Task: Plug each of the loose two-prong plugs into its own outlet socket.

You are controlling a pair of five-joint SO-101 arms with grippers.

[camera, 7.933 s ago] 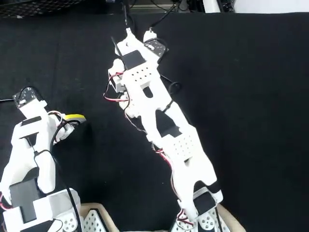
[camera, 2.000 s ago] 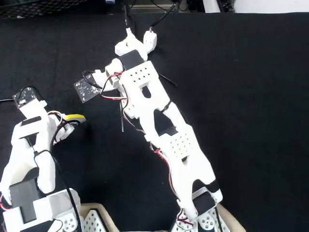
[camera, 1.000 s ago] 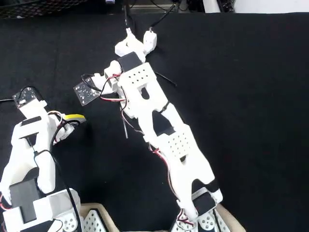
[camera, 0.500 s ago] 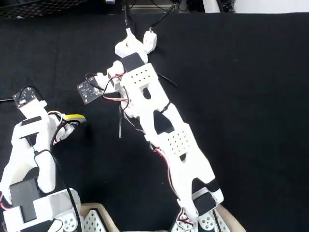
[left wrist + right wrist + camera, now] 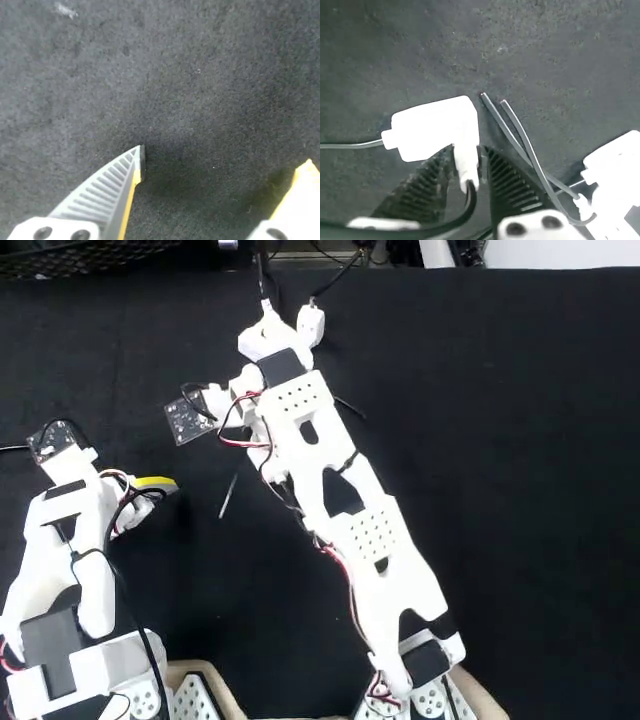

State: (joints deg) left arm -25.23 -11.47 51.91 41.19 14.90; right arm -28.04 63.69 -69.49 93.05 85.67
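The right gripper (image 5: 468,170) pinches the white plug (image 5: 432,127) by its short end. The plug's long side lies across the fingers, and its cord (image 5: 350,146) runs off sideways. Another white block (image 5: 615,160), maybe the outlet socket, sits just beside it. The left gripper (image 5: 215,172) is wide open over black cloth (image 5: 150,75). The right wrist view shows the pinch up close. The high view shows the left arm well apart.

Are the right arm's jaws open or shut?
Shut on the white plug: the right gripper jaws pinch its narrow end from both sides.
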